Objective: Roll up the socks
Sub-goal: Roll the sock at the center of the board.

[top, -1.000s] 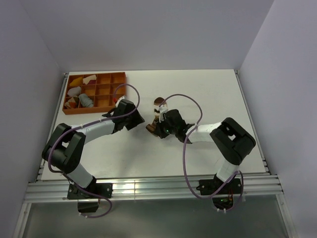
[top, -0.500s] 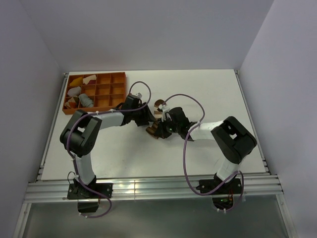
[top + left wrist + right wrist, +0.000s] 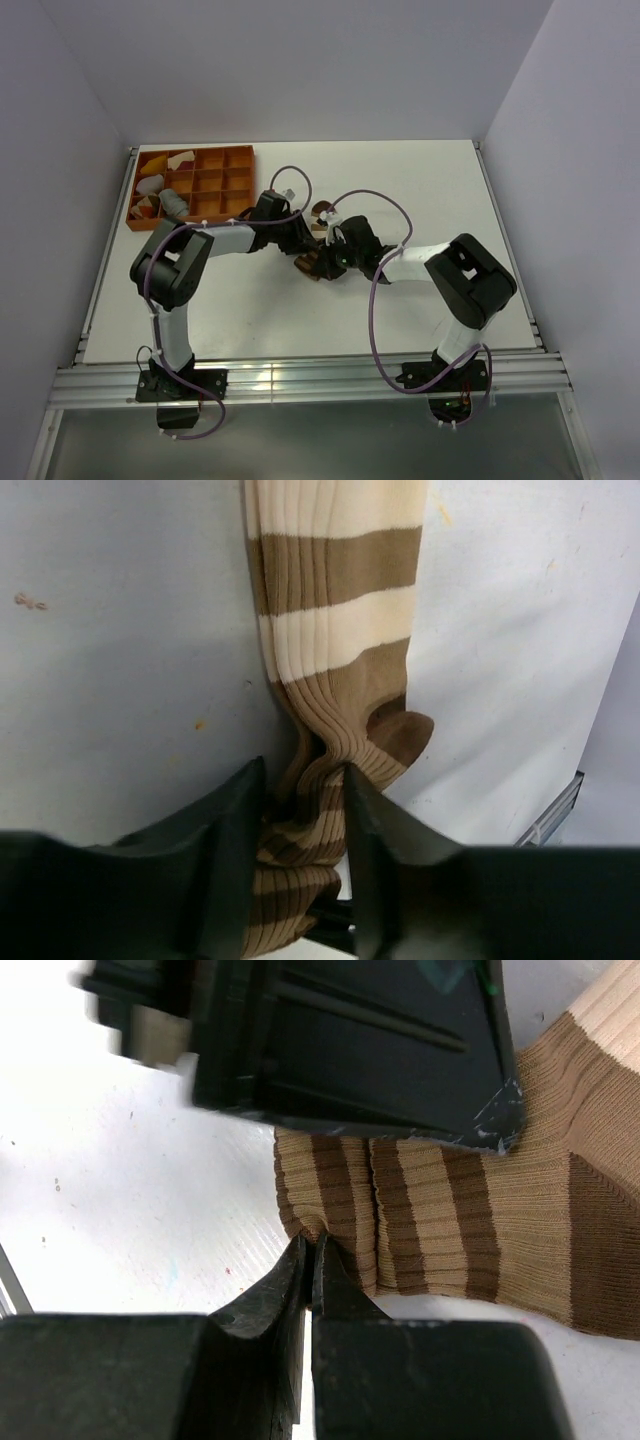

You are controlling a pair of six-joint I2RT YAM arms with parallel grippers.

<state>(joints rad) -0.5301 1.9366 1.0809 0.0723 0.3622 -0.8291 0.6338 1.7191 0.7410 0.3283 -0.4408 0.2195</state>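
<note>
The brown sock with white stripes lies mid-table between my two grippers. In the left wrist view it runs away from the camera, and its near end is bunched between my left gripper, which is closing on it. My left gripper reaches it from the left. My right gripper is shut on a fold at the sock's striped edge; from above it sits at the sock's near end. The left gripper's black body lies just beyond. The grey sock lies in the orange tray.
The orange compartment tray stands at the back left. It holds white and yellow cloth pieces besides the grey sock. Purple cables loop over both arms. Side walls close off the table on the left and right.
My left arm has swung right from beside the sock onto it, and its jaws are now closing on the bunched end. The right gripper has stayed pinched on the sock.
</note>
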